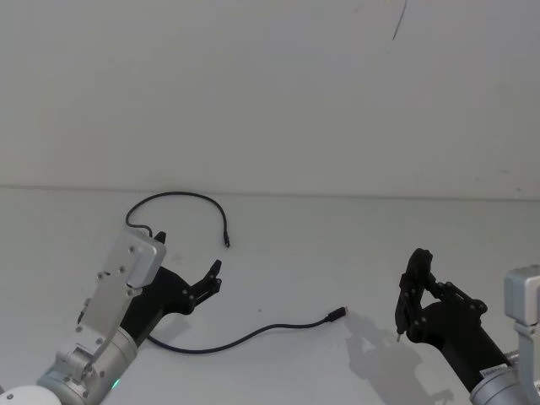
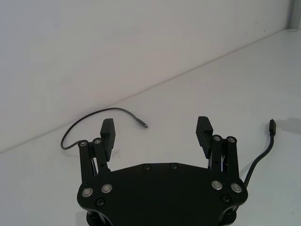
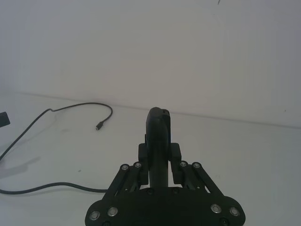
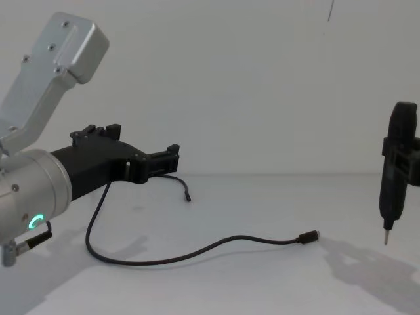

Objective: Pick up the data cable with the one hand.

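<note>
Head view, left end effector [image 1: 187, 256] spread wide near data cable [image 1: 295, 324] — right end effector [image 1: 413, 274] closed, well apart.

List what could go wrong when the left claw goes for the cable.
The data cable is thin and lies flat on the table, so the open left claw might close above it or scrape the surface. Both ends lie loose, so a grip near one end could let the rest drag.

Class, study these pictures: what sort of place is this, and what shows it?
Probably a robot test bench in a lab: a white table against a plain wall, the left gripper and right gripper poised over it, and a single data cable laid out.
</note>
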Controlling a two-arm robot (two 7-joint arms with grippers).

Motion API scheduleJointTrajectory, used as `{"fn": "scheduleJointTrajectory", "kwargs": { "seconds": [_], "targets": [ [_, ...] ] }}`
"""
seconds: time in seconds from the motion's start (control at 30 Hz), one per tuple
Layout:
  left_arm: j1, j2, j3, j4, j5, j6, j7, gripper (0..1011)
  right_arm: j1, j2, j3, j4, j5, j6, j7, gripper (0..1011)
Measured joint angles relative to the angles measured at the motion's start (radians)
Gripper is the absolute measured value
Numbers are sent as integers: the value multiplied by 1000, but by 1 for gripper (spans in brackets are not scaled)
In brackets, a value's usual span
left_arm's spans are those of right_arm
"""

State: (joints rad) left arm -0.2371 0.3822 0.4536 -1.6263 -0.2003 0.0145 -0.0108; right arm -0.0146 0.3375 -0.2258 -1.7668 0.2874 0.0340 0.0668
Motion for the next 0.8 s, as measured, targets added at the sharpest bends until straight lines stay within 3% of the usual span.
{"fn": "scheduleJointTrajectory", "kwargs": {
  "seconds": [0.63,0.8],
  "targets": [
    [-1,-1,1,1,0,0,-2,1000,0,0,0,0,0,0,0,269],
    [-17,-6,8,15,-2,0,-27,1000,0,0,0,0,0,0,0,269]
  ]
}}
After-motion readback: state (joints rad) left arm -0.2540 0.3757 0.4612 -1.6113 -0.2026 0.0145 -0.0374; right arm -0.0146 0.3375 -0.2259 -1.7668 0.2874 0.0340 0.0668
